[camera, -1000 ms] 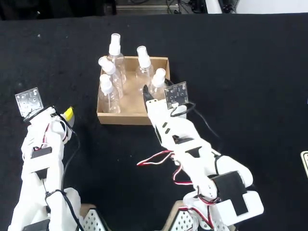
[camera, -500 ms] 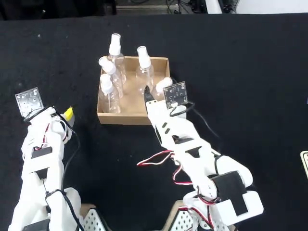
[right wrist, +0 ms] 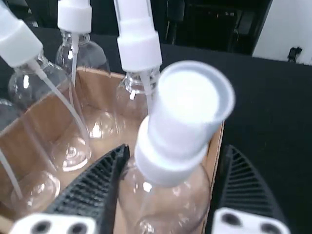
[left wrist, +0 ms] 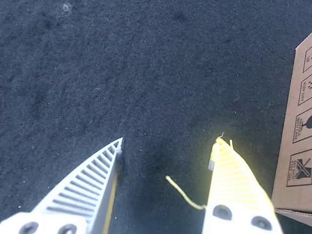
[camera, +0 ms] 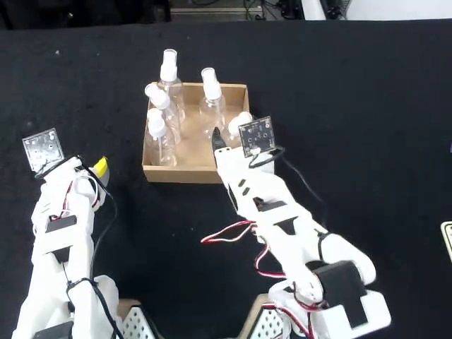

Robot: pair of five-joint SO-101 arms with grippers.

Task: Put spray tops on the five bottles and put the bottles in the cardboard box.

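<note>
High view: fifth bottle (camera: 239,124) leaned in cardboard box (camera: 180,171) corner, four bottles (camera: 161,138) upright | Left wrist view: left gripper (left wrist: 169,141) spread, empty | Right wrist view: right gripper (right wrist: 176,148) spread around fifth bottle; I judged it light, slick; hold body.

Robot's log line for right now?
right gripper open around tilted fifth bottle in cardboard box | left gripper open beside box
</note>
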